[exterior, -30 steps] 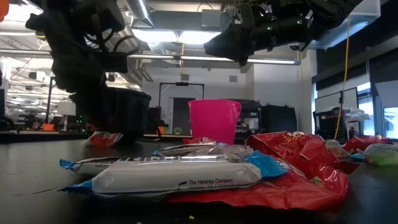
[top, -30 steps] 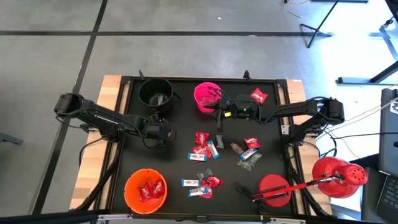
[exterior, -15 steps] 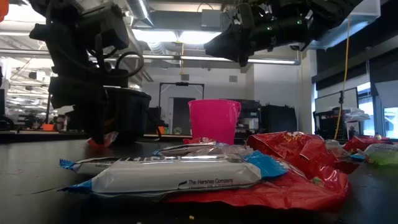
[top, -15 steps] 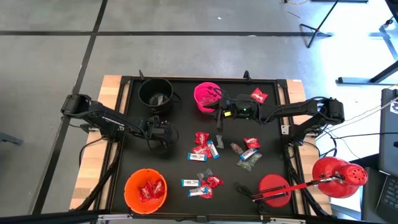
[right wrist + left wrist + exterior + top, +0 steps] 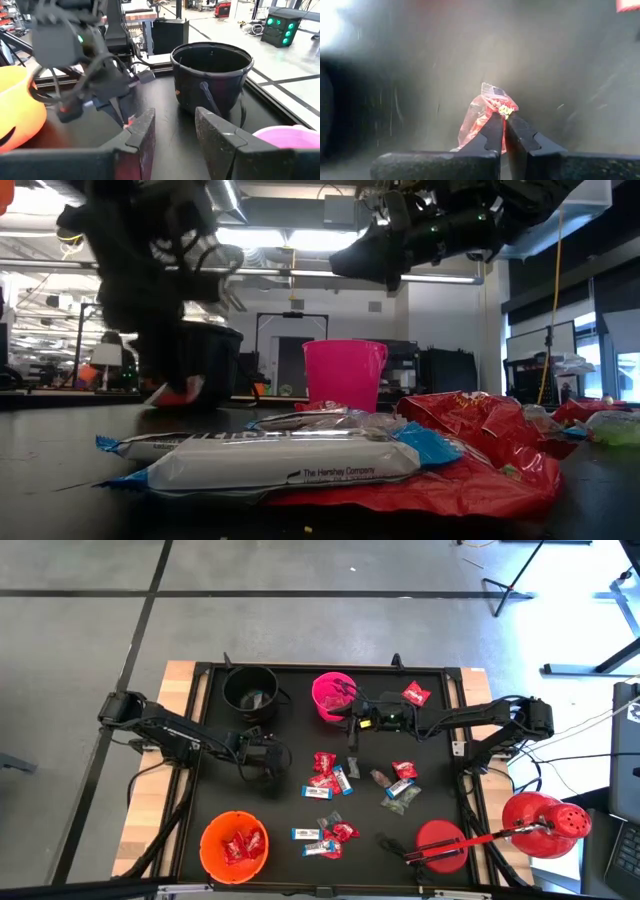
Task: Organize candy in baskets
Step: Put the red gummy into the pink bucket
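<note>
Fingers of the left gripper are pinching a red packet slightly above the black table, just in front of the black bucket. We are seeing the right gripper hanging beside the pink bucket, its jaws standing apart around nothing. We are counting red packets lying in the orange bucket near the front edge. Loose candy is sitting scattered mid-table, and one blue-and-white bar is filling the foreground of the low view, resting on red wrappers.
</note>
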